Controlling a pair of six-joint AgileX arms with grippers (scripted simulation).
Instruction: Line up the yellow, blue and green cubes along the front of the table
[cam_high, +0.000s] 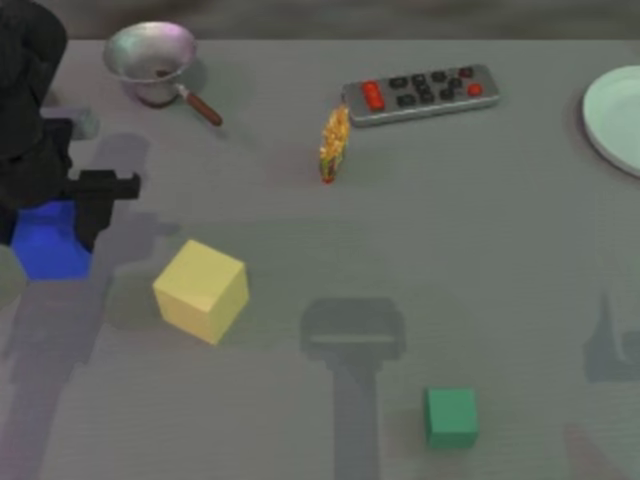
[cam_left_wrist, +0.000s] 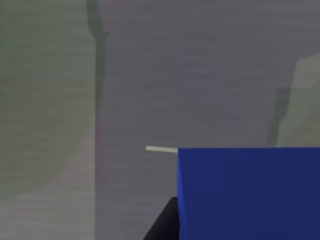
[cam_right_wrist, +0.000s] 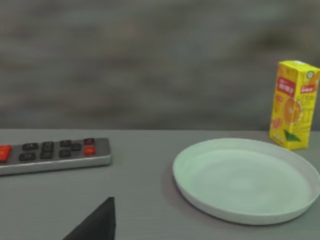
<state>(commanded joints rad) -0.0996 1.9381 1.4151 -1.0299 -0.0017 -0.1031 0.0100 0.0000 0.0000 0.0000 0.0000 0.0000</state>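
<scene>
The blue cube (cam_high: 48, 248) is at the far left of the table (cam_high: 450, 260), under my left gripper (cam_high: 55, 222), which is shut on it. In the left wrist view one dark finger (cam_left_wrist: 167, 222) presses flat against the side of the blue cube (cam_left_wrist: 250, 195). The pale yellow cube (cam_high: 200, 290) rests to the right of it, apart from the gripper. Near the front edge, right of centre, sits the small green cube (cam_high: 451, 417). My right arm is out of the top view. Its gripper (cam_right_wrist: 150, 232) is open and holds nothing, and only one fingertip (cam_right_wrist: 100, 222) shows.
At the back left stands a metal pan (cam_high: 150, 60) with a brown handle. A grey remote (cam_high: 420, 93) lies at the back centre, with a small yellow-orange packet (cam_high: 334, 143) in front of it. A white plate (cam_high: 620, 115) is back right, with a juice carton (cam_right_wrist: 294, 105) beyond it.
</scene>
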